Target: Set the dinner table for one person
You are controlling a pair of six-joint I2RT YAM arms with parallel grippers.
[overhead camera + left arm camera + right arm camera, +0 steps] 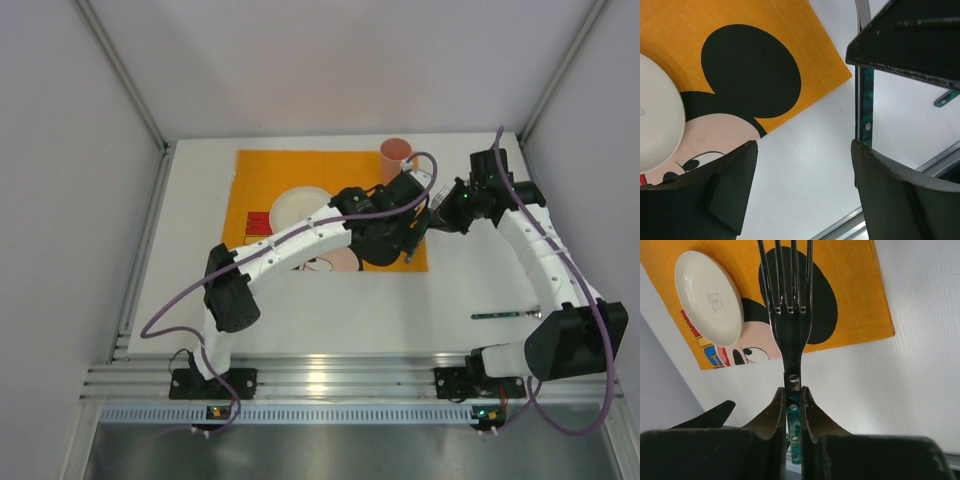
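Your right gripper (792, 394) pinched tight on fork (790, 325) by teal handle, tines out over placemat (860, 290) edge, likely for laying beside plate (710, 297). Your left gripper (804, 150) gapes wide, holds nothing, just beside fork handle; maybe handover. Dinner table (300, 320) lies white beneath everything.

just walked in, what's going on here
The right gripper is shut on a teal-handled fork, holding it near the right edge of the orange placemat. The left gripper is open close to the fork's handle. A white plate lies on the placemat, a pink cup stands at its far right corner, and another teal-handled utensil lies on the dinner table.
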